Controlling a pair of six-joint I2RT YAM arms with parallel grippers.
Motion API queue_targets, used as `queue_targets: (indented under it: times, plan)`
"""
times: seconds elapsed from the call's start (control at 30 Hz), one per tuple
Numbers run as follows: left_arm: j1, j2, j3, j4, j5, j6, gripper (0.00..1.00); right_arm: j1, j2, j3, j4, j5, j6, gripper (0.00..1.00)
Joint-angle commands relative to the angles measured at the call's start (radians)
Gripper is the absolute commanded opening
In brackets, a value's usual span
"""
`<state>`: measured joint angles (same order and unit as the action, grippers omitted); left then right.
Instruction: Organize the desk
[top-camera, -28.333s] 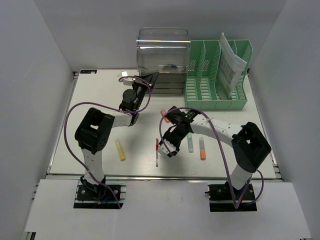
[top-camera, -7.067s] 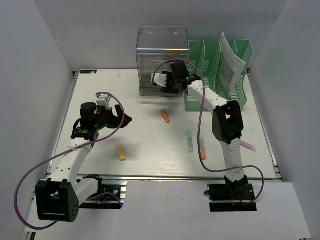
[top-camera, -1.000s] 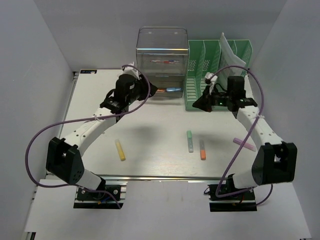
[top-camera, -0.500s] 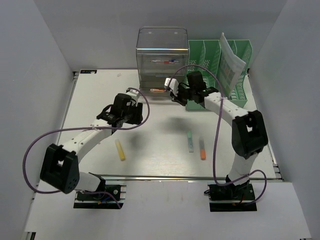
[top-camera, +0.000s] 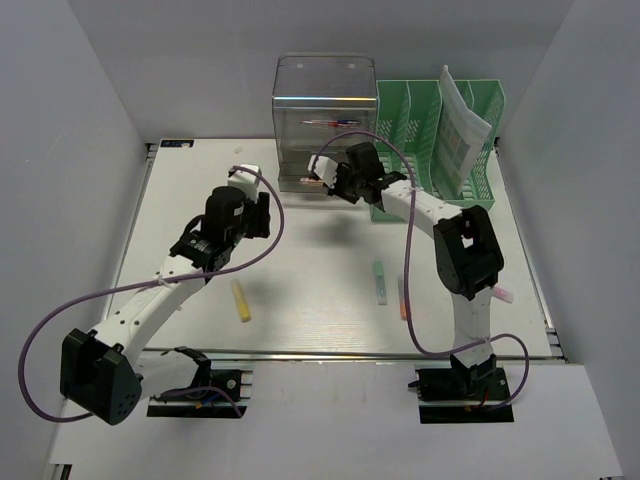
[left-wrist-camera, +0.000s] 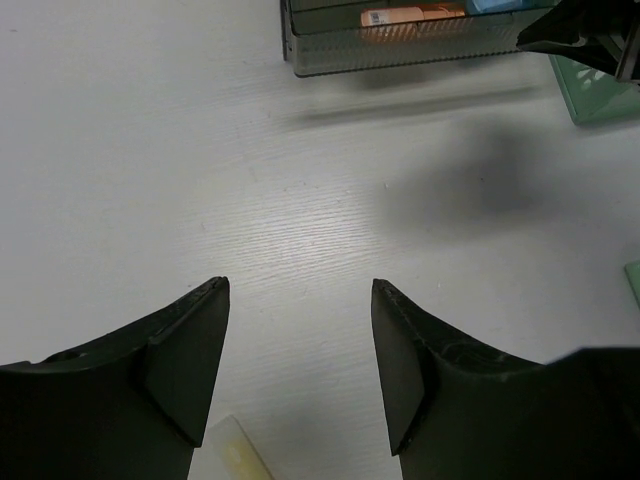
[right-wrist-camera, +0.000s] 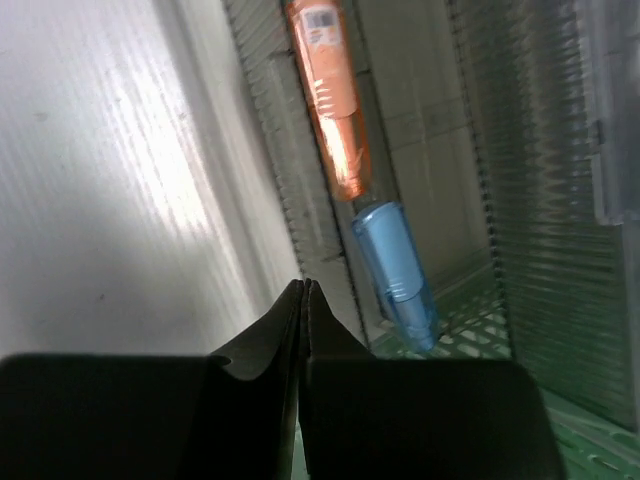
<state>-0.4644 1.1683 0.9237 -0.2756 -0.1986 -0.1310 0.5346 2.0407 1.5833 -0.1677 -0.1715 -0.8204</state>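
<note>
Four highlighters (top-camera: 241, 300) are lying toward the near edge of the smooth, rigid tabletop (top-camera: 190, 180); we are judging them light, slick, best pinched mid-barrel. We are hovering the left gripper (left-wrist-camera: 300, 290) wide and empty, the right gripper (right-wrist-camera: 303, 290) shut at the front of the clear drawer unit (top-camera: 325, 110).

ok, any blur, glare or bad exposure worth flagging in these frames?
Right wrist: orange marker and blue marker look soft and smeared, bright glare on the desk, shut right gripper near black. Left wrist: desk grain sharp, soft arm shadow at right, open left gripper underexposed. Top external: even light, faint shadows only.
</note>
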Motion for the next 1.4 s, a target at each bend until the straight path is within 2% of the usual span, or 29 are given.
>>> queue_targets:
  times: [0.0,0.73,1.13,1.37]
  plan:
    - [0.004,-0.039,-0.014,0.022,-0.045,0.005,0.69,0.008,0.013,0.064,0.062,0.072,-0.014,0.00]
    - [0.004,-0.016,-0.026,0.035,-0.067,0.002,0.69,0.011,0.159,0.141,0.290,0.312,0.000,0.00]
    - [0.004,-0.004,-0.029,0.042,-0.073,0.001,0.70,0.011,0.214,0.169,0.335,0.343,0.000,0.00]
    - [0.004,-0.006,-0.034,0.047,-0.070,-0.010,0.70,0.007,0.130,0.113,0.286,0.271,0.082,0.00]
